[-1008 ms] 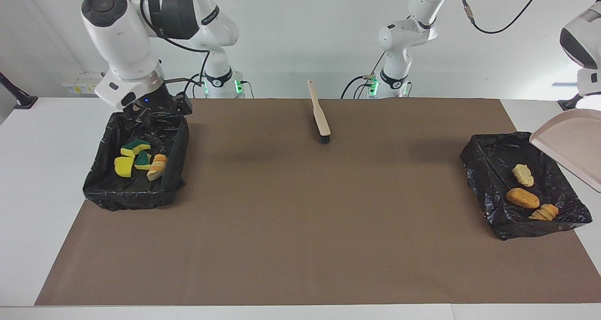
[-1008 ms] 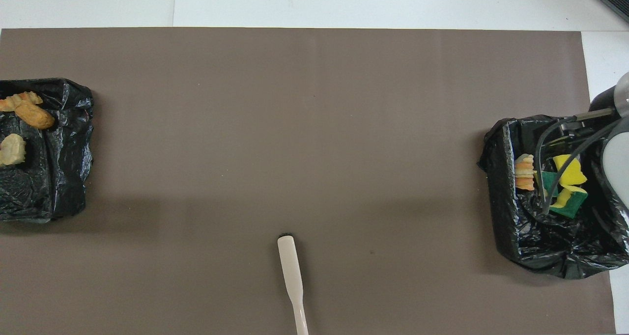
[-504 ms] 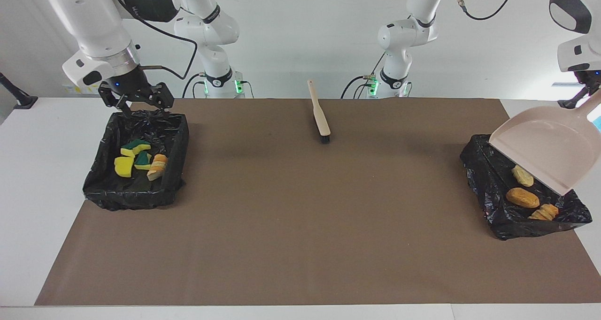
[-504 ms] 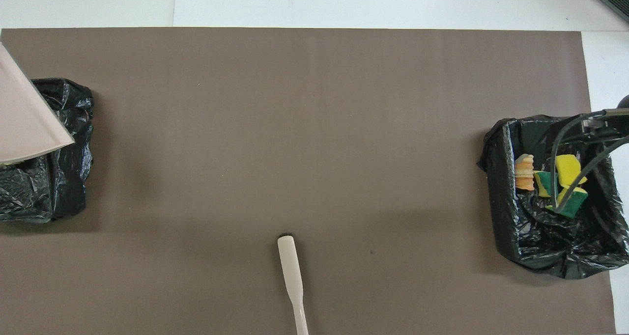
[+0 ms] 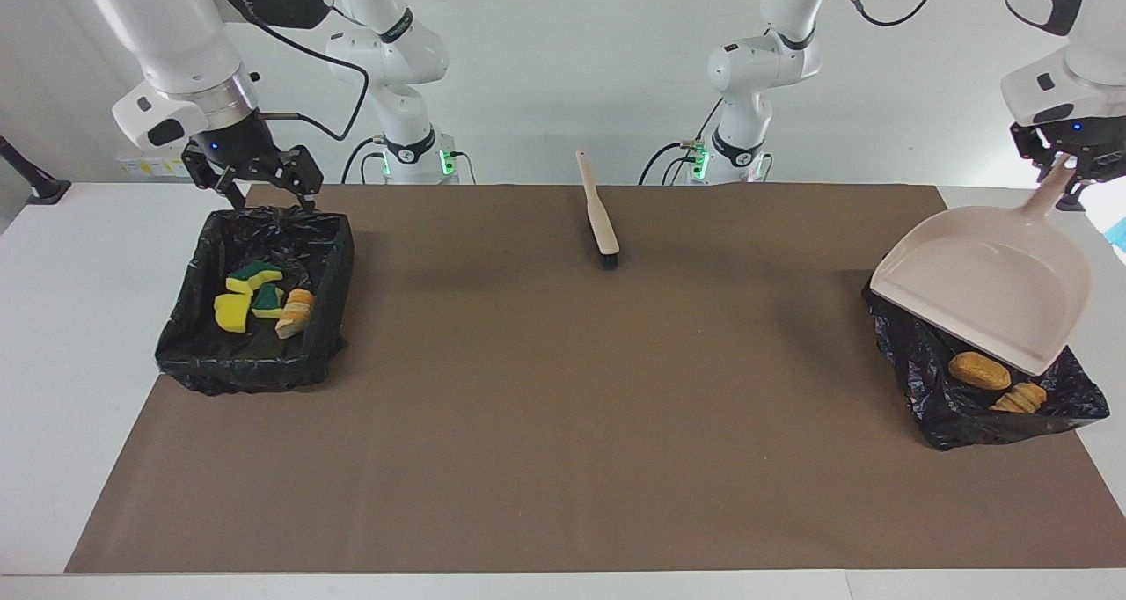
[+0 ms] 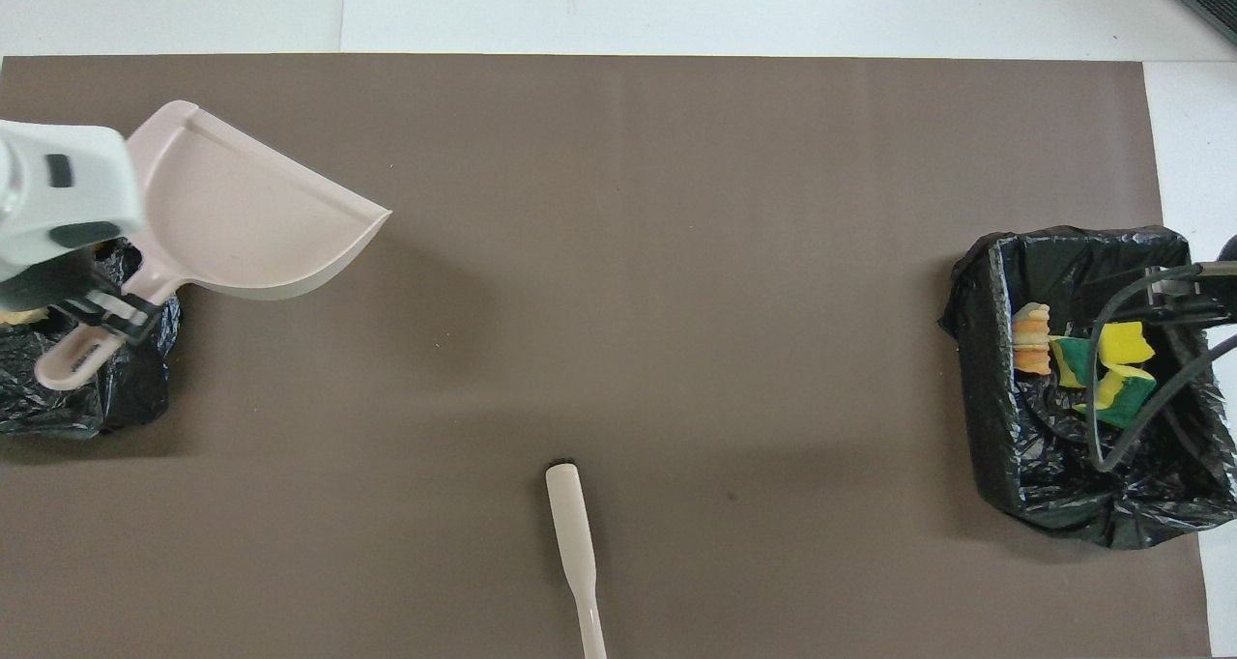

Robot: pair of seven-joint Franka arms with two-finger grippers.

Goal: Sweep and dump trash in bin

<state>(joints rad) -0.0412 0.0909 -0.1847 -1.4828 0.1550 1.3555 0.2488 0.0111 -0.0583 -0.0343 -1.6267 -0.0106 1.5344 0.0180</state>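
Dustpan (image 5: 985, 296) in left hand (image 5: 1063, 167) overhangs bin (image 5: 915, 354) rim.

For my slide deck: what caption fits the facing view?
Left tool holds an empty dustpan over one bin; right tool open above the other bin.

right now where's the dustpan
The dustpan is up in the air, held by its handle in the left gripper, over the bin at the left arm's end of the table.

Beige dustpan (image 5: 990, 296); black bin liners (image 5: 255, 301); yellow-green sponge scraps (image 5: 246, 296); brown mat (image 5: 563, 406).
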